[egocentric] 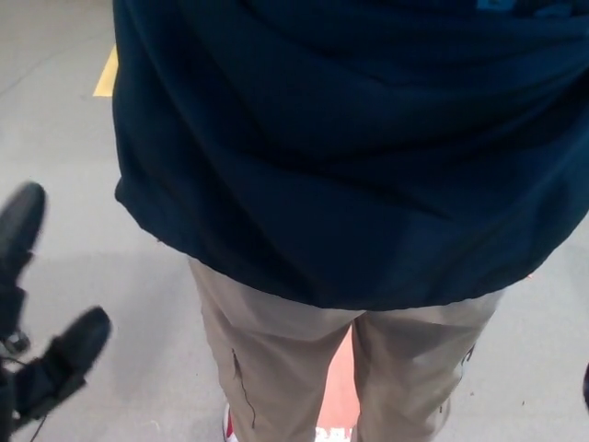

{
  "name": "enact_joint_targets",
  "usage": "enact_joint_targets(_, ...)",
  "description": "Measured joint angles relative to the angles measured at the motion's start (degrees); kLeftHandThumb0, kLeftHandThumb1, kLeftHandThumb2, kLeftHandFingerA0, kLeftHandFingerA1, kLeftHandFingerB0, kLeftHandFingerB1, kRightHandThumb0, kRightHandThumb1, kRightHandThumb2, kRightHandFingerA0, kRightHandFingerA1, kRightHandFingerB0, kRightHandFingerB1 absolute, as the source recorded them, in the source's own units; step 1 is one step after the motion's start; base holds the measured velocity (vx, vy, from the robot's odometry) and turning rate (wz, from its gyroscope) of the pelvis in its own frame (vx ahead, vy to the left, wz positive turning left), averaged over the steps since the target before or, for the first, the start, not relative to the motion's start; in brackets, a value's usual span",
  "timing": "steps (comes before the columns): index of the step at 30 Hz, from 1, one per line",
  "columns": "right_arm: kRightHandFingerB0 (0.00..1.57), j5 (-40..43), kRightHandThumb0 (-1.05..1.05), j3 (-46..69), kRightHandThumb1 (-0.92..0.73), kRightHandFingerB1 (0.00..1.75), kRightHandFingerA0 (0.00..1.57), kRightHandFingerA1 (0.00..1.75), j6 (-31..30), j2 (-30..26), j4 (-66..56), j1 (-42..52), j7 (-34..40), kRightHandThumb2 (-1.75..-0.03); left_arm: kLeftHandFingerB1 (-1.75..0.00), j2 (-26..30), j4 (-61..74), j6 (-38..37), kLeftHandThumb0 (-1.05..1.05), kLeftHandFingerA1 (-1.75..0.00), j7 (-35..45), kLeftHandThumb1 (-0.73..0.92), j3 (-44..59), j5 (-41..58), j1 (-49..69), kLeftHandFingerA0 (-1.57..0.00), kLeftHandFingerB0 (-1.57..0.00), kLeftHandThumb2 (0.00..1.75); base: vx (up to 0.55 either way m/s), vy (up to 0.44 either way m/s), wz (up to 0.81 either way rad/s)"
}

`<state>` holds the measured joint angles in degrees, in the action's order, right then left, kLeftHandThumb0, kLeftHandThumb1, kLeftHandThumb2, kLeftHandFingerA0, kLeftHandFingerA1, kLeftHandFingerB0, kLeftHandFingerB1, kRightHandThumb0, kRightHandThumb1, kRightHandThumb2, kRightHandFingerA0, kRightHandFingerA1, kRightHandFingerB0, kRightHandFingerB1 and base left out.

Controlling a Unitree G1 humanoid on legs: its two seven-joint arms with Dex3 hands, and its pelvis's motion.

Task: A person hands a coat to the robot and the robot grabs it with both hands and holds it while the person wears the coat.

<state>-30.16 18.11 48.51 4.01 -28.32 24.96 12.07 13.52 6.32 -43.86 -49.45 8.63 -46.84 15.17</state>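
Note:
A dark navy coat (350, 147) fills most of the head view, hanging on a person who stands close with their back to me. Its hem runs across the middle of the picture above beige trousers (276, 359). My left hand (37, 322) shows at the lower left edge, black, fingers (20, 226) spread apart and holding nothing, clear of the coat. A dark sliver at the lower right edge may be my right hand (585, 387), too little of it to read.
Grey floor (110, 276) surrounds the person. A yellow floor mark (106, 74) lies at the upper left. An orange-red patch (339, 387) shows between the legs, and a red and white shoe (228, 425) at the bottom.

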Motion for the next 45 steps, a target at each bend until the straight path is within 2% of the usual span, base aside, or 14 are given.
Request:
enact_joint_targets(4,0.05,-3.44,-0.54,-0.54,-0.85,0.16,0.08,0.30,1.84,-0.15,5.70,0.84,1.78,-0.70,-0.42,0.40,-8.51,0.06,-0.64,-0.55,-3.74,0.72,-4.34,-3.29,-1.27,-0.30,-0.16,0.98,0.00,0.000,0.00)
enact_joint_targets(5,0.00,-3.80,-0.57,-0.62,-0.65,0.25,0.03,0.40,1.98,-0.18,6.31,0.91,2.00,-0.95,-0.29,0.46,-9.38,0.07,-0.60,-0.48,-4.11,0.87,-4.80,-3.63,-1.40,-0.40,-0.25,0.66,0.00,0.000,0.00)
enact_joint_targets(8,0.02,-7.35,-0.56,-1.70,-0.63,0.28,0.00,0.44,2.81,-0.91,11.83,1.01,4.14,-0.95,-0.29,1.43,-17.38,0.19,-0.60,-0.49,-7.21,0.86,-8.16,-5.94,-2.89,-0.41,-0.27,0.66,0.00,0.000,0.00)
enact_joint_targets(9,0.05,-8.16,-0.54,-1.96,-0.85,0.21,0.13,0.35,2.87,-1.17,12.99,1.00,4.65,-0.65,-0.30,1.71,-18.99,0.20,-0.60,-0.52,-7.82,0.85,-8.77,-6.36,-3.25,-0.45,-0.28,0.66,0.00,0.000,0.00)
enact_joint_targets(13,0.05,-11.58,-0.53,-3.26,-0.85,0.25,0.13,0.34,3.00,-2.74,18.13,-0.08,7.19,-0.65,-0.31,2.45,-24.62,0.29,-0.58,-0.50,-9.67,0.85,-10.81,-7.36,-5.30,-0.49,-0.33,0.66,0.00,0.000,0.00)
enact_joint_targets(14,0.00,-13.19,-0.29,-4.09,-0.65,0.47,0.02,0.50,2.97,-3.70,20.38,-1.05,8.50,-1.12,-0.50,2.60,-26.71,0.47,-0.58,-0.60,-10.20,0.68,-11.60,-7.65,-6.57,-0.45,-0.33,1.00,0.00,0.000,0.00)
enact_joint_targets(18,0.08,-16.87,-0.25,-6.19,-0.60,0.49,0.09,0.52,1.15,-5.43,23.82,-4.38,10.11,-1.09,-0.36,2.74,-30.34,1.73,-0.55,-0.46,-10.04,0.81,-12.74,-8.06,-10.40,-0.59,-0.44,0.65,0.00,0.000,0.00)
enact_joint_targets(19,0.29,-17.69,-0.43,-6.61,-0.79,0.31,0.24,0.34,0.48,-5.74,24.26,-5.09,10.31,-0.64,-0.38,2.76,-30.93,2.18,-0.53,-0.44,-9.81,0.77,-12.94,-8.12,-11.28,-0.61,-0.48,0.64,0.00,0.000,0.00)
enact_joint_targets(23,0.29,-21.04,-0.45,-8.26,-0.60,0.48,0.23,0.47,-3.95,-6.81,25.49,-7.88,10.10,-0.91,-0.38,2.78,-33.61,5.39,-0.56,-0.44,-7.45,0.73,-14.42,-8.31,-14.80,-0.62,-0.50,0.65,0.00,0.000,0.00)
enact_joint_targets(24,0.37,-21.26,-0.43,-8.40,-0.60,0.51,0.27,0.48,-4.51,-6.88,25.54,-8.10,9.85,-0.92,-0.50,2.77,-33.86,5.86,-0.55,-0.61,-7.04,0.65,-14.59,-8.34,-15.14,-0.58,-0.37,1.02,0.00,0.000,0.00)
enact_joint_targets(26,0.39,-21.60,-0.44,-9.07,-0.60,0.51,0.36,0.50,-6.78,-7.44,25.86,-9.13,8.18,-0.91,-0.49,2.77,-34.68,7.77,-0.52,-0.61,-5.05,0.60,-15.41,-8.43,-16.40,-0.57,-0.33,0.99,0.00,0.000,0.00)
enact_joint_targets(27,0.35,-21.60,-0.44,-9.28,-0.62,0.50,0.34,0.50,-7.40,-7.70,25.99,-9.50,7.53,-0.94,-0.35,2.77,-34.84,8.27,-0.55,-0.41,-4.41,0.71,-15.64,-8.44,-16.72,-0.60,-0.41,0.62,0.00,0.000,0.00)
enact_joint_targets(38,0.32,-21.94,-0.50,-12.94,-0.84,0.32,0.27,0.31,-16.03,-11.08,26.22,-14.04,-3.55,-0.65,-0.41,2.75,-36.64,12.51,-0.63,-0.47,3.14,0.70,-18.38,-8.25,-19.20,-0.44,-0.21,0.89,0.00,0.000,0.00)
enact_joint_targets(45,0.30,-23.00,-0.53,-15.41,-0.84,0.32,0.28,0.31,-20.83,-12.35,26.28,-18.11,-10.23,-0.66,-0.30,2.75,-36.65,14.16,-0.60,-0.36,6.93,0.82,-19.00,-8.15,-19.90,-0.50,-0.25,0.65,0.00,0.000,0.00)
